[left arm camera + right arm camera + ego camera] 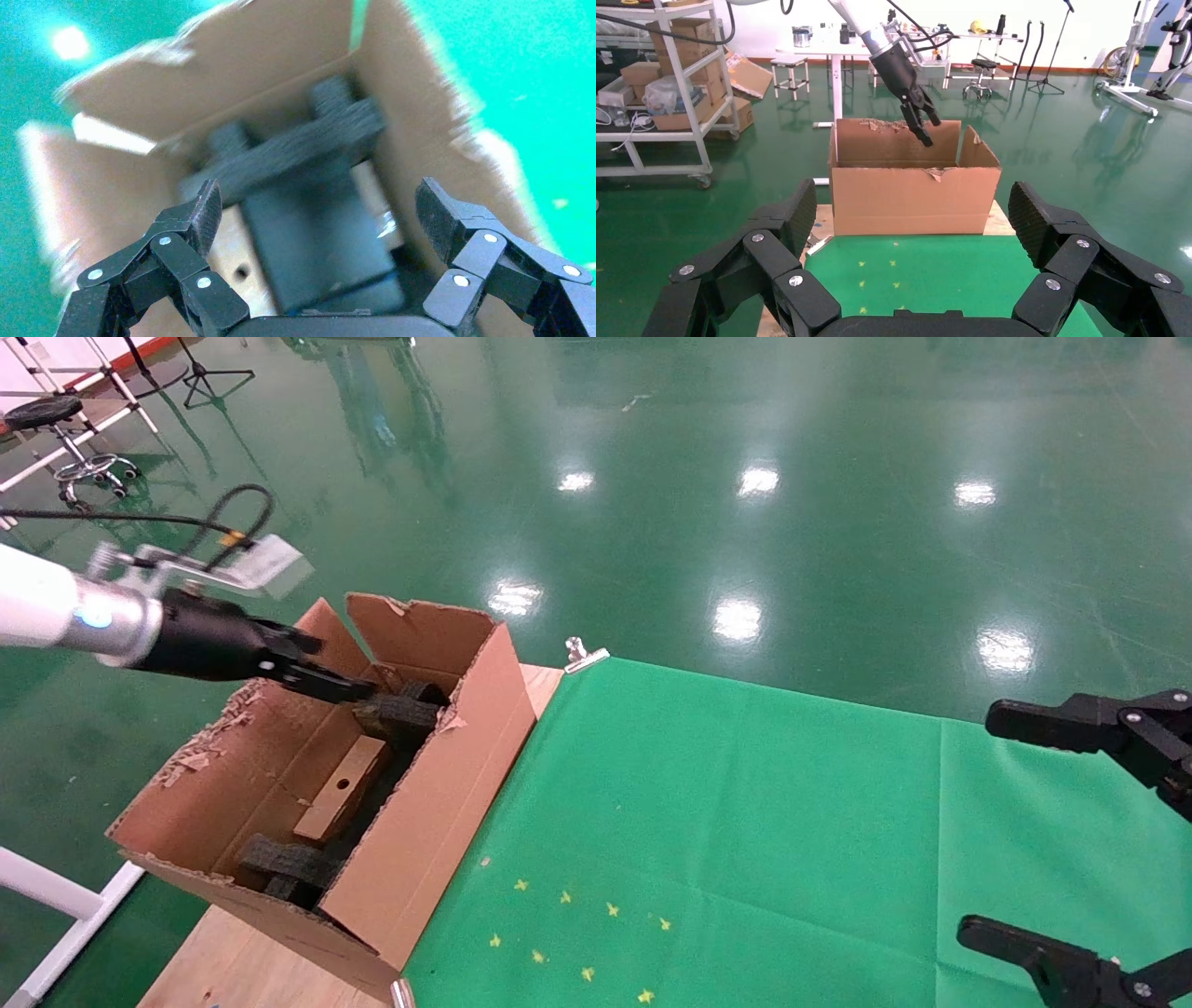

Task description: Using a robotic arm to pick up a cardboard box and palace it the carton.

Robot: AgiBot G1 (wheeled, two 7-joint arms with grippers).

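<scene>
The carton point(438, 812) stands open on the left end of the table, with ragged flaps and dark foam pieces point(396, 714) inside. A small brown slab-like cardboard box point(340, 789) lies on the carton's floor between the foam pieces. My left gripper point(346, 667), on the white arm, is open and empty, just above the carton's far end. In the left wrist view the gripper point(316, 203) looks down on the foam point(302, 151) and the box's tan face point(235, 260). My right gripper point(982, 823) is open and empty at the table's right. From the right wrist view point(912, 203) it faces the carton point(877, 189).
A green cloth point(745, 822) with small yellow marks point(568, 933) covers the wooden table point(233, 961), held by a metal clip point(582, 656). The floor is glossy green. A stool point(56, 426) stands far left. Shelves with boxes point(673, 84) and tables stand behind the carton.
</scene>
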